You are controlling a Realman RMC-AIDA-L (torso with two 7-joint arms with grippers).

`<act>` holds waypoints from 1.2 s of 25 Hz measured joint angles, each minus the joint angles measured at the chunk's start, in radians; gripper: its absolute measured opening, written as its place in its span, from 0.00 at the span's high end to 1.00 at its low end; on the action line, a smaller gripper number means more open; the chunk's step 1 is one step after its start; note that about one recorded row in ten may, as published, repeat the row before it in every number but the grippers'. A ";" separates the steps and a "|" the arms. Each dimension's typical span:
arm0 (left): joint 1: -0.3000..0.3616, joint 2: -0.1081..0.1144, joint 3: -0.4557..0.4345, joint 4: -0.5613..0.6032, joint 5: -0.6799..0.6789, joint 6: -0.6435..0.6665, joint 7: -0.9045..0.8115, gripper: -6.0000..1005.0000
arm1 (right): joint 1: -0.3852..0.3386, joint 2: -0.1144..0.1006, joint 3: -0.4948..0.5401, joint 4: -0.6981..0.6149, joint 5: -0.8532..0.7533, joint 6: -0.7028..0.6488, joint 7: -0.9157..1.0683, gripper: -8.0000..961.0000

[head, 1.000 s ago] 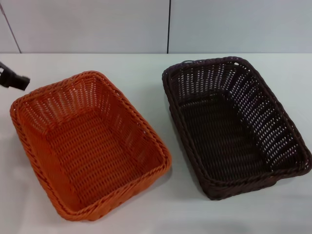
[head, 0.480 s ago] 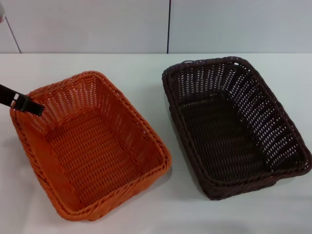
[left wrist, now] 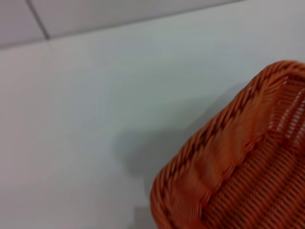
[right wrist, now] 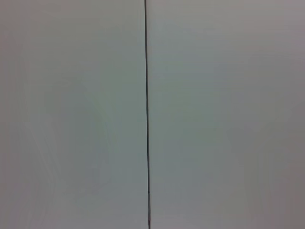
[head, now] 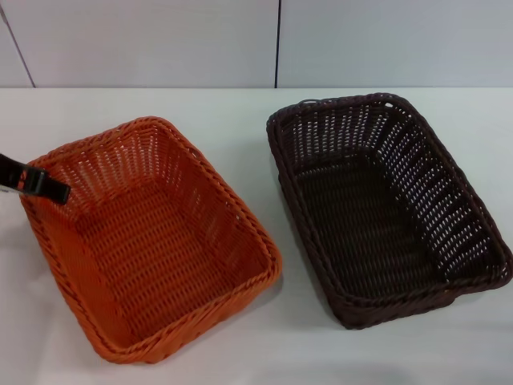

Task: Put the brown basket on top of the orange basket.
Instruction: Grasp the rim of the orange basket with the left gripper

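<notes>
Orange basket (head: pixel 148 241) sits on the white counter (head: pixel 240 120) at the robot's left, brown basket (head: pixel 385 208) at the right, both upright, near each other but apart, nothing stacked. Left gripper (head: pixel 36 183) pokes in from the left edge over the orange basket's far-left rim corner; can't tell whether its fingers are released or clenched. Right gripper is out of sight; its wrist view shows only a pale wall with a dark seam (right wrist: pixel 146 114).
</notes>
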 joint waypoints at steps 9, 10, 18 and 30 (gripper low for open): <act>0.003 0.003 0.022 0.017 0.001 -0.027 -0.113 0.17 | -0.001 0.000 0.000 0.006 0.000 0.000 0.000 0.29; 0.003 0.003 0.022 0.016 0.001 -0.028 -0.115 0.17 | -0.001 0.000 0.000 0.007 0.000 0.000 0.000 0.29; 0.016 0.004 0.034 0.053 0.001 -0.024 -0.152 0.17 | -0.003 0.001 0.000 0.016 0.000 0.000 0.000 0.29; 0.025 0.000 0.049 0.142 0.001 0.022 -0.156 0.17 | -0.003 0.002 -0.002 0.023 -0.004 0.000 0.000 0.29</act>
